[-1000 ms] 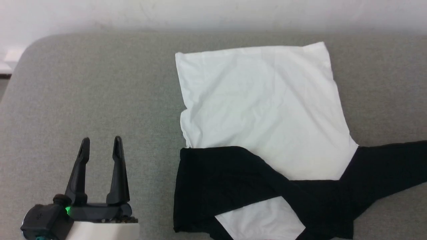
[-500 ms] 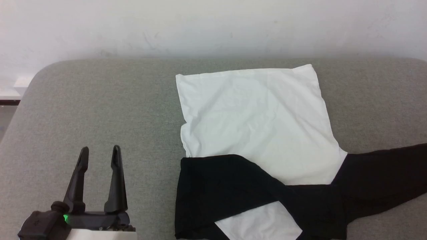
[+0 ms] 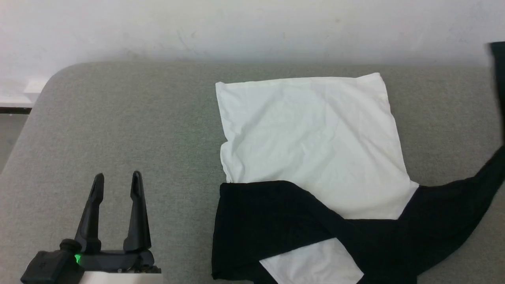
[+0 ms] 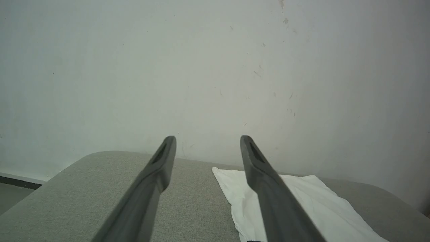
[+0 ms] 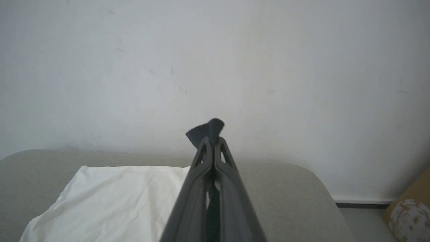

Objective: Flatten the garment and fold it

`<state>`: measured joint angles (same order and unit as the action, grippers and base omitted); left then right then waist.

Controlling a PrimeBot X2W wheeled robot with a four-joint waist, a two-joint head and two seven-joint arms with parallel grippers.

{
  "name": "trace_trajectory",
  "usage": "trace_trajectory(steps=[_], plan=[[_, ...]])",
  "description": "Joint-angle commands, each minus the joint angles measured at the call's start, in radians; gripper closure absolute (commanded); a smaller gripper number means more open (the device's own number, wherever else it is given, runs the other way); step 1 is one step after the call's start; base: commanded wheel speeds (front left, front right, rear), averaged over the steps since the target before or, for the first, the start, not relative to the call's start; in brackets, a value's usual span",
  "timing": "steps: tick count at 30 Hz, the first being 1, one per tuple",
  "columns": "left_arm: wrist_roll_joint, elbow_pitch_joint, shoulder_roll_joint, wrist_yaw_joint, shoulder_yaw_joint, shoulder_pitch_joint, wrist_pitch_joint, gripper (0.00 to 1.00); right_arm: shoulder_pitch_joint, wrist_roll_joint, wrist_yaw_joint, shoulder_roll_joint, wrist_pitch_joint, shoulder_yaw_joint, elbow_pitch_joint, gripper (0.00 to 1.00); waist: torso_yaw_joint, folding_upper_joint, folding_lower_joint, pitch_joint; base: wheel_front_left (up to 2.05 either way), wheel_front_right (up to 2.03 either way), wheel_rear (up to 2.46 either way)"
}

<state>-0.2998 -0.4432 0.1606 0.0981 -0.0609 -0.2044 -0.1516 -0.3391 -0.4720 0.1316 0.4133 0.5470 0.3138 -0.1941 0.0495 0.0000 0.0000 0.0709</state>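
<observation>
Since one sleeve (image 3: 453, 209) must, we judge, fold inward: garment (image 3: 311, 138), flat on the grey cushion (image 3: 118, 118), other black sleeve (image 3: 276, 217) crossed over white body; right gripper (image 5: 212, 141), clamped tight on the raised sleeve's end; left gripper (image 3: 117, 183), spread wide, empty, parked aside.

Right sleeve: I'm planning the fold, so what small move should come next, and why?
Probably carry the sleeve leftward over the white body and lay it down: the right gripper holds its cuff lifted, and the other sleeve already lies folded across.
</observation>
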Motion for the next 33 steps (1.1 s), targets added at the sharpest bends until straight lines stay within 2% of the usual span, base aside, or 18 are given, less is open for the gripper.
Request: trace_trajectory(steps=[1, 8, 14, 19, 20, 22, 33], plan=[[-0.007, -0.002, -0.002, 0.004, -0.002, -0.002, -0.009, 0.00, -0.005, -0.013, -0.001, -0.026, 0.021, -0.042, -0.044, 1.00, 0.011, 0.0000, 0.0000, 0.001, 0.00, 0.00, 0.00], [-0.012, 0.005, -0.006, 0.006, -0.006, 0.000, -0.022, 0.00, -0.015, -0.029, -0.001, -0.104, 0.112, -0.290, -0.165, 1.00, 0.043, 0.0000, 0.0000, 0.012, 0.00, 0.00, 0.00], [-0.016, 0.013, -0.012, 0.004, -0.014, 0.014, -0.034, 0.00, -0.043, -0.051, -0.001, -0.152, 0.133, -0.524, -0.155, 1.00, 0.075, 0.0000, 0.0000, 0.042, 0.00, 0.00, 0.00], [-0.018, 0.031, -0.023, -0.002, -0.035, 0.038, -0.046, 0.00, -0.064, -0.057, -0.001, -0.157, 0.115, -0.698, -0.077, 1.00, 0.114, 0.0000, 0.0000, 0.070, 0.00, 0.00, 0.00], [-0.018, 0.031, -0.023, -0.002, -0.035, 0.038, -0.046, 0.00, -0.064, -0.057, -0.001, -0.157, 0.115, -0.698, -0.077, 1.00, 0.114, 0.0000, 0.0000, 0.070, 0.00, 0.00, 0.00], [-0.020, 0.040, -0.028, -0.005, -0.043, 0.047, -0.051, 0.00, -0.072, -0.047, -0.001, -0.145, 0.101, -0.762, -0.038, 1.00, 0.133, 0.0000, 0.0000, 0.080, 0.00, 0.00, 0.00], [-0.031, 0.097, -0.044, -0.022, -0.074, 0.084, -0.075, 0.00, -0.066, -0.030, -0.001, -0.145, 0.009, -0.984, 0.269, 1.00, 0.225, 0.0000, 0.0000, 0.106, 0.00, 0.00, 0.00]])
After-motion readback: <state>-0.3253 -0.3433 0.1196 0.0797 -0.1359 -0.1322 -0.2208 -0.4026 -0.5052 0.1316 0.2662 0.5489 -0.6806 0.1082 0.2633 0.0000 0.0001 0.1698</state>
